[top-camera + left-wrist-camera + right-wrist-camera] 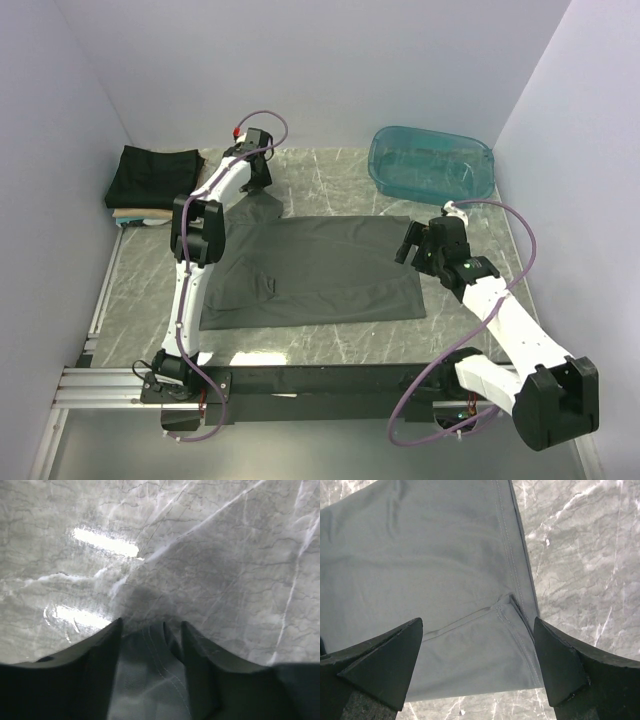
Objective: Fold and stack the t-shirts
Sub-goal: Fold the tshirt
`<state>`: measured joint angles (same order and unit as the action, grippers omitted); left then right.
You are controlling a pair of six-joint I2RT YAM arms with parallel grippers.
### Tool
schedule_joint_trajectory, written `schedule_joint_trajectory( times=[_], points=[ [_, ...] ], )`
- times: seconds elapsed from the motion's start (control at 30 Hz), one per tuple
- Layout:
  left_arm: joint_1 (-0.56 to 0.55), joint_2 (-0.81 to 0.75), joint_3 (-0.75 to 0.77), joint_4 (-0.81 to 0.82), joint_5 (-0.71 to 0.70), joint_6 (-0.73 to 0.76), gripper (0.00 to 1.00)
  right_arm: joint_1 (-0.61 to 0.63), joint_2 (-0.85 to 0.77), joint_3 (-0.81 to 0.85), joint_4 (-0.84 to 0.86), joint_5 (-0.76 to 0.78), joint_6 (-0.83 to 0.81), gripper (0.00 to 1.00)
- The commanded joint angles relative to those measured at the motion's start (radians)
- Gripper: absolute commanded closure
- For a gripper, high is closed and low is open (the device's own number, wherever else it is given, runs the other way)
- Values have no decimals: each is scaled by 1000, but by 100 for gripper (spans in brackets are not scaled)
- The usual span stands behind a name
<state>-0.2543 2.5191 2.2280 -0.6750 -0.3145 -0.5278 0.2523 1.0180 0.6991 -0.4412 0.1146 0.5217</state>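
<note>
Charcoal t-shirt [320, 270] laid flat for folding; far corner straddled by the left gripper [151, 625] (clamping indeterminable), right edge by the right gripper [477, 622], jaws spread apart

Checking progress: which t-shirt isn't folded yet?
The charcoal-grey t-shirt, spread flat in the middle between the arms; the black one already lies folded at the far left.

1 translucent teal tub [396, 178] stands upright at the far right corner of the grey marble-pattern table [330, 168]. 1 aluminium rail [100, 385] lies at the near left edge. Pale walls [300, 70] enclose 3 sides.
</note>
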Motion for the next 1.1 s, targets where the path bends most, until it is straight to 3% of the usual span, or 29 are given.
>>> schedule_joint_trajectory(
  times=[0.0,0.23,0.4,0.57,0.77,1.07],
  points=[
    [3,15,32,-29,-11,20,46,-7,5,-7,39,7,-12,3],
    [1,9,10,-80,-51,31,68,-10,28,3,65,30,-15,3],
    [0,18,32,-118,-70,45,95,-10,65,25,90,57,-17,3],
    [0,-32,6,-104,-93,45,100,-8,151,105,122,117,-9,3],
    [-5,-101,-82,-43,-95,43,100,7,375,269,168,183,11,3],
    [-7,-166,-175,-5,-113,48,100,76,823,689,-59,425,173,4]
  ],
)
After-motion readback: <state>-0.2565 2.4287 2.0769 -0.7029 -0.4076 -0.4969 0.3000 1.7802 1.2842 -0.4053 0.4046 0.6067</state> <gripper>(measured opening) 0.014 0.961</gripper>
